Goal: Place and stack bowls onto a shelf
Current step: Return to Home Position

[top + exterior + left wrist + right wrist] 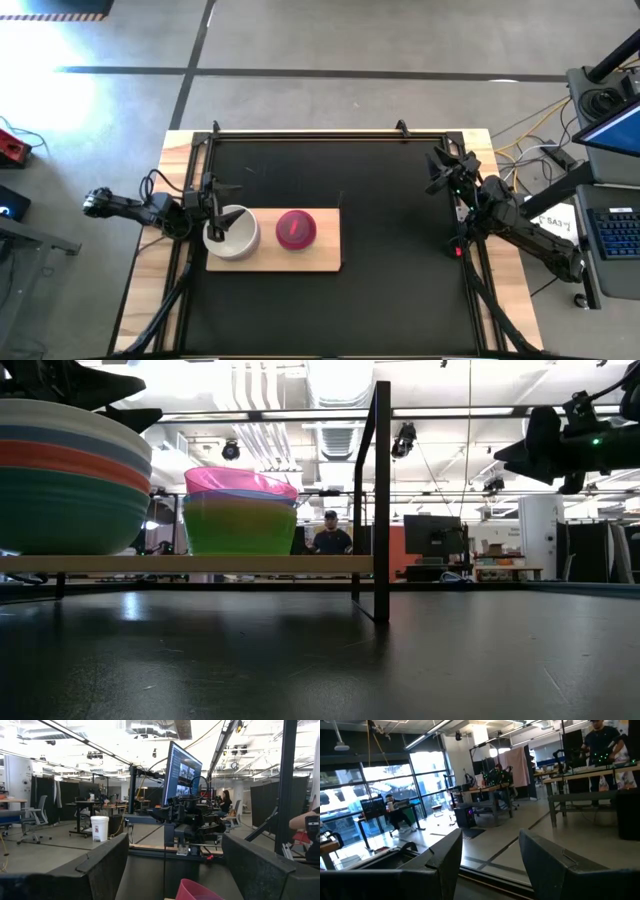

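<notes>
The light wooden shelf [325,255] lies on the black tabletop, left of middle, and carries two stacks of bowls. The left stack [238,238] has a white bowl on top, with pale blue, red and dark green bands under it [60,480]. The right stack [295,228] has a magenta bowl on top of blue, yellow-green and green ones [240,510]. My left gripper [218,222] is open and hangs close over the white bowl, level with its rim [90,390]; its wrist view shows the magenta rim [197,891] ahead. My right gripper [440,165] is open, raised at the table's right edge.
A black frame runs around the tabletop, with an upright post [381,500] just right of the shelf. My right arm [192,822] stands across the table. The black top [400,220] lies between shelf and right arm. Cables and a monitor and keyboard sit beyond the right edge. A person [330,538] stands far behind.
</notes>
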Controlling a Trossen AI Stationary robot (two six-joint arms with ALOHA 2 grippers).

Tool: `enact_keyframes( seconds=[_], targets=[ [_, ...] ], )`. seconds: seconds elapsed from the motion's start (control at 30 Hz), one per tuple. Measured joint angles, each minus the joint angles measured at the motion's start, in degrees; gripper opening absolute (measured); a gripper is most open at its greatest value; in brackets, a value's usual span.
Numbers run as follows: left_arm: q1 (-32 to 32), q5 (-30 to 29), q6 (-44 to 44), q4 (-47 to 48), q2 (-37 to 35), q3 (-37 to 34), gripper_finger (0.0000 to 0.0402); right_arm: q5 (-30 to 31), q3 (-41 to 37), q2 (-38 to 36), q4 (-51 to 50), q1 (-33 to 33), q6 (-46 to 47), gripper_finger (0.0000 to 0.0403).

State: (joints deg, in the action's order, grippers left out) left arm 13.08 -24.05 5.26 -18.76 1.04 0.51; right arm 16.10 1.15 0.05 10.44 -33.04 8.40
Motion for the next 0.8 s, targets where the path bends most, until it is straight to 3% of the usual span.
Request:
enact_keyframes(
  seconds=[0.8],
  targets=[
    [0.0, 0.0, 0.0, 0.0, 0.0, 0.0, 0.0302, 0.0, 0.0, 2.4, 0.0, 0.0, 0.0, 0.0185]
  ],
)
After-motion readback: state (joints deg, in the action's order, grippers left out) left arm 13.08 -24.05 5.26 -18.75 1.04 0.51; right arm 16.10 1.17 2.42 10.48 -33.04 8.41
